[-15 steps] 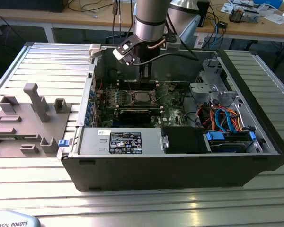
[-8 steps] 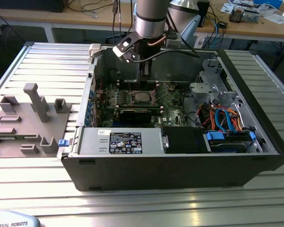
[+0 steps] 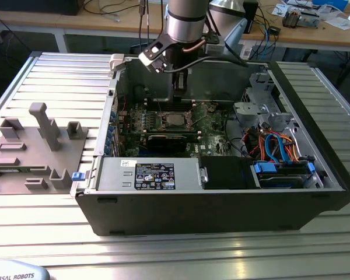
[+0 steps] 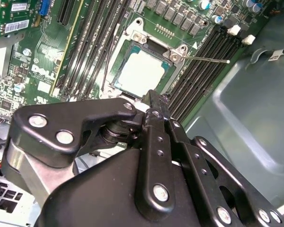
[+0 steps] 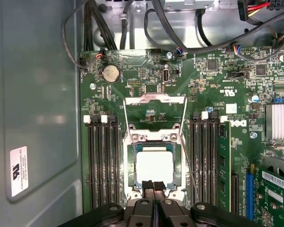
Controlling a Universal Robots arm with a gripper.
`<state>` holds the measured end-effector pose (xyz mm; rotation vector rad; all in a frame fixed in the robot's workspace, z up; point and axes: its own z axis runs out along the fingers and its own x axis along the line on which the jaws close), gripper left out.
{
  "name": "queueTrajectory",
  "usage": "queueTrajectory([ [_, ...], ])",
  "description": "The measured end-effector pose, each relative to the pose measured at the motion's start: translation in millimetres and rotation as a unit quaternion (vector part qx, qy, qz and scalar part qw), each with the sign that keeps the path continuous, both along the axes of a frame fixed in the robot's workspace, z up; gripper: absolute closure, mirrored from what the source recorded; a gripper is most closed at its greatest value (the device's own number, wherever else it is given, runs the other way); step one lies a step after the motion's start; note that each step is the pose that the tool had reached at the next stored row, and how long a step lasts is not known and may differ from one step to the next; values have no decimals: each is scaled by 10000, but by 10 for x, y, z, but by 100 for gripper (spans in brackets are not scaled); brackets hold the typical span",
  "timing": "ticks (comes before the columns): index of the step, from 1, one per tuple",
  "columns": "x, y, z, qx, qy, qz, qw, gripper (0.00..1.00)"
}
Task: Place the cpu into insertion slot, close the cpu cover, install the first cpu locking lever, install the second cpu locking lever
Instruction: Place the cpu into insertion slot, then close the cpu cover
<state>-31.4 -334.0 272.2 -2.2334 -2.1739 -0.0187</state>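
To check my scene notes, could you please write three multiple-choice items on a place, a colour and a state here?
1. The cpu lies: A on the table; B seated in the board; C atop the power supply.
2. The board is: A green; B red; C white.
3. The gripper is: A shut; B wide open; C clamping a cable.
Key: B, it sits framed in the board; A, its surface is green; A, its fingertips meet by the cpu.
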Motion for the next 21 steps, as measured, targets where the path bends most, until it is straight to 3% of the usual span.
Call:
queueTrajectory([
  [11,0,0,135,0,0,0,10000,89],
  [21,0,0,147,0,0,0,10000,89],
])
